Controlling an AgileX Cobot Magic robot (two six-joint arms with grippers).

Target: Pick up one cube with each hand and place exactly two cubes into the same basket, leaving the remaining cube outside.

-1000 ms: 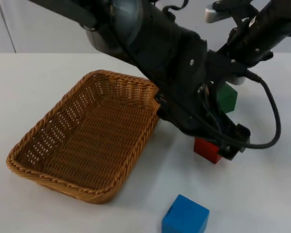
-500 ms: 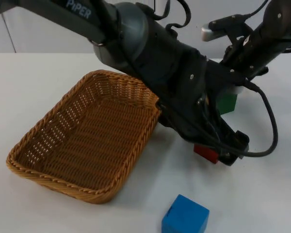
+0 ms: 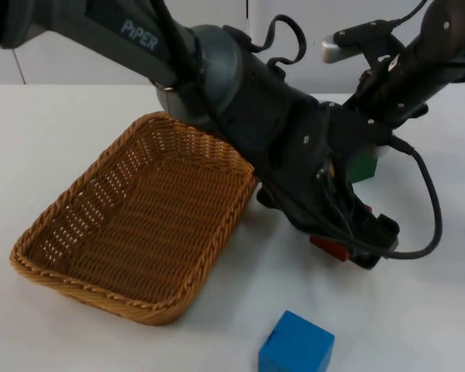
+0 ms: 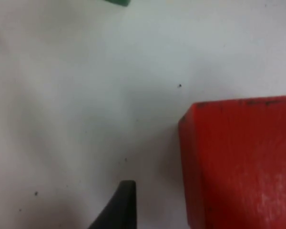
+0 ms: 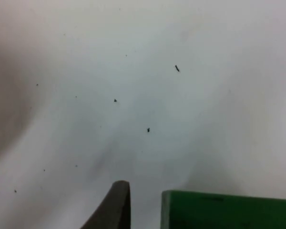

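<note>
A red cube (image 3: pixel 328 247) lies on the white table right of the wicker basket (image 3: pixel 62 203), mostly hidden under my left gripper (image 3: pixel 359 246). In the left wrist view the red cube (image 4: pixel 239 162) is close, with one black fingertip (image 4: pixel 119 206) standing apart from its side; the gripper is open. A green cube (image 3: pixel 364 167) sits further back, with my right gripper (image 3: pixel 370 139) just above it. In the right wrist view a fingertip (image 5: pixel 115 204) stands beside the green cube (image 5: pixel 227 210) with a narrow gap, open. A blue cube (image 3: pixel 296 346) lies near the front edge.
The basket holds nothing and its right rim (image 3: pixel 231 209) runs close to the left arm. The two arms cross closely over the red and green cubes. White table (image 3: pixel 426 310) lies bare to the right of the blue cube.
The left arm has come down over the red cube, hiding more of it. The right arm has shifted a little above the green cube. Cubes and basket have not moved.
</note>
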